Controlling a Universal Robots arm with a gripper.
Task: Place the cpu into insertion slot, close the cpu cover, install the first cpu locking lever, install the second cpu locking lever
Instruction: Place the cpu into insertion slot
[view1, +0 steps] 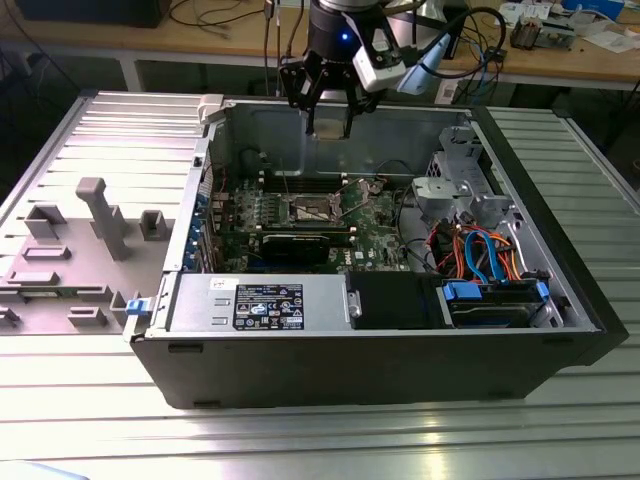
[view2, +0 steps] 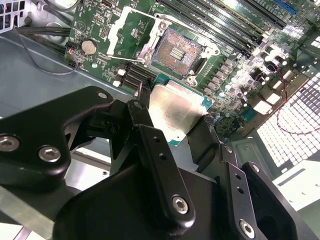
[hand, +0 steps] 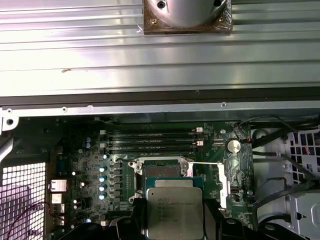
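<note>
My gripper (view1: 327, 118) hangs above the open computer case (view1: 200, 290), over its back part. It is shut on the cpu (view2: 172, 112), a flat square chip with a silver-grey top, pinched by its edges between the black fingers (view2: 141, 102). In the first wrist view the cpu (hand: 174, 210) sits just off the insertion slot (hand: 160, 170), well above the board. The insertion slot (view2: 177, 49) lies bare, its dark contact field showing. The cpu cover (view2: 125, 31) is swung open beside the slot; in the exterior view the cpu cover (view1: 352, 190) stands tilted up next to the insertion slot (view1: 308, 208).
Long black memory slots (hand: 150, 140) run along one side of the socket, and a coin battery (hand: 232, 145) lies beyond the cover. A black graphics card (view1: 295, 243), a labelled power supply (view1: 265, 305) and a drive cage with cables (view1: 480, 260) crowd the case. Grey fixtures (view1: 100, 215) stand at the exterior view's left.
</note>
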